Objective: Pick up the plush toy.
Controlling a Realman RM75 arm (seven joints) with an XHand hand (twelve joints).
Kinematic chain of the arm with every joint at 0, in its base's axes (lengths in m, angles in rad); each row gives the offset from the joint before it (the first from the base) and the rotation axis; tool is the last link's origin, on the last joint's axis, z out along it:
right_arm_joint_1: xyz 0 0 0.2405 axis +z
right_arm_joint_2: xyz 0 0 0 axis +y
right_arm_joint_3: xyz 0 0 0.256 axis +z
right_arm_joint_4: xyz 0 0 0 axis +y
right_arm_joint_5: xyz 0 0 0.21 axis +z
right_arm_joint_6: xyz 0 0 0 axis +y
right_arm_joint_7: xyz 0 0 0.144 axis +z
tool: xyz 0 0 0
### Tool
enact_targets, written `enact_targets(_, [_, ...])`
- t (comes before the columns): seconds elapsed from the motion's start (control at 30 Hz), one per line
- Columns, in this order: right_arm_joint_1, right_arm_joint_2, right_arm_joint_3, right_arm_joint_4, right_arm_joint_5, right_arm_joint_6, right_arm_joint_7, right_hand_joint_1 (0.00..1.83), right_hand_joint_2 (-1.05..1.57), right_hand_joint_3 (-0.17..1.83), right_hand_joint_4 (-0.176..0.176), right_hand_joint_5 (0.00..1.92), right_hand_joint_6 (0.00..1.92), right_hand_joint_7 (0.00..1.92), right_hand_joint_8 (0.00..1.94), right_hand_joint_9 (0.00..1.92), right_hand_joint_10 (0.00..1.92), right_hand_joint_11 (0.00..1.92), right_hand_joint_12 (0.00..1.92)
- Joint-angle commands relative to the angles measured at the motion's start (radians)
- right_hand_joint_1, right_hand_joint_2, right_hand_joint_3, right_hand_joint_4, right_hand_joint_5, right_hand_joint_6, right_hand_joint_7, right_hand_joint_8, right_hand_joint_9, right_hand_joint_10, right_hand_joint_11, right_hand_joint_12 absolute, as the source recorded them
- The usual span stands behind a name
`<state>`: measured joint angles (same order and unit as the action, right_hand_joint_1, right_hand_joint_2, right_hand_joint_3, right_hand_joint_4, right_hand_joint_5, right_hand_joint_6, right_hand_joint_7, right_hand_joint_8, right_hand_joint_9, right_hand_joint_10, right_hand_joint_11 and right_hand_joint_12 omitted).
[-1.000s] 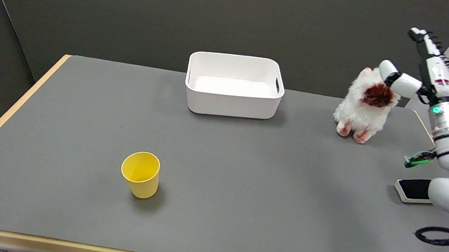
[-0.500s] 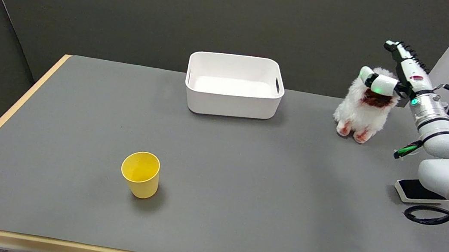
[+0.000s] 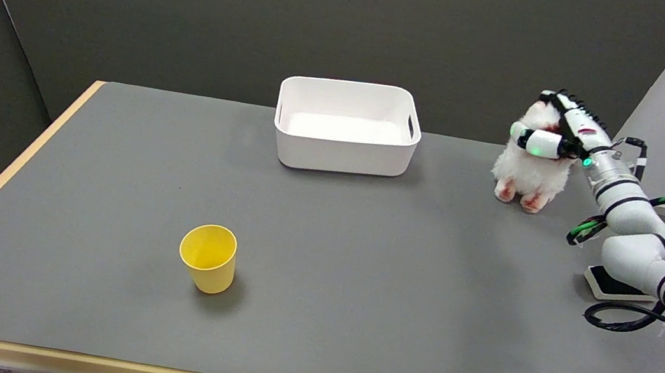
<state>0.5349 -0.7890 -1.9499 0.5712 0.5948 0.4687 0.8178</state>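
Now the robot hand point(image 3: 555, 129) wraps around the head of the fluffy white plush toy point(image 3: 527, 170), thumb across its front. It sits on the gray table point(image 3: 363, 248), right of the white bin point(image 3: 347, 125).

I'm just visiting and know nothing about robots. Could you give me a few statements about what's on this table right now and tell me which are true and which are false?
1. The plush toy sits inside the white bin. False: it stands on the grey table, to the right of the bin.
2. The right hand is at the toy's upper part, with one finger lying across its front. True.
3. The yellow cup lies tipped on its side. False: it stands upright, opening up.
4. The toy's feet are on the table. True, as far as this view shows.
5. The white bin is full of toys. False: nothing shows inside it.
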Motion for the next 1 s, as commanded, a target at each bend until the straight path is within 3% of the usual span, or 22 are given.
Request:
enact_targets(0.03, [0.015,-0.054,-0.049,-0.048,-0.016,-0.038,-0.011,0.80,0.77,0.91,-0.042,0.28,0.55,0.43,0.54,0.38,0.99,0.44,1.64])
enact_targets(0.1, [0.011,-0.063,-0.048,-0.057,-0.015,-0.018,-0.011,1.04,0.85,0.85,-0.062,0.30,1.04,0.57,1.09,0.60,1.23,0.41,1.92])
enact_targets(0.17, [0.004,-0.070,-0.039,-0.067,-0.008,0.011,-0.011,1.27,1.12,0.37,-0.074,0.29,1.13,0.63,1.54,0.61,1.34,0.41,1.92])
enact_targets(0.27, [0.001,-0.077,-0.034,-0.076,-0.006,0.041,-0.011,1.27,1.24,0.22,-0.171,0.37,1.59,0.59,1.69,0.73,1.75,0.54,1.92])
enact_targets(0.3, [0.001,-0.079,-0.034,-0.080,-0.006,0.055,-0.011,1.16,1.28,0.21,-0.156,0.40,1.62,0.63,1.77,0.73,1.82,0.66,1.92])
enact_targets(0.37, [0.001,-0.085,-0.034,-0.086,-0.006,0.076,-0.011,1.11,1.25,0.31,-0.167,0.43,1.61,0.63,1.88,0.78,1.90,0.72,1.92])
enact_targets(0.4, [0.001,-0.088,-0.034,-0.089,-0.006,0.096,-0.012,1.11,1.23,0.37,-0.174,0.44,1.60,0.61,1.92,0.80,1.92,0.73,1.92])
enact_targets(0.47, [0.001,-0.092,-0.028,-0.089,-0.005,0.129,-0.018,1.10,1.24,0.35,-0.152,0.48,1.57,0.58,1.94,0.78,1.92,0.68,1.92])
enact_targets(0.67, [-0.007,-0.091,-0.014,-0.040,0.054,0.240,-0.019,1.11,1.25,0.27,-0.144,0.57,1.47,0.52,1.94,0.73,1.92,0.78,1.92])
enact_targets(1.0, [-0.079,-0.018,0.076,0.296,0.057,0.370,-0.023,1.11,1.23,0.31,-0.142,0.57,1.49,0.53,1.94,0.72,1.92,0.81,1.92])
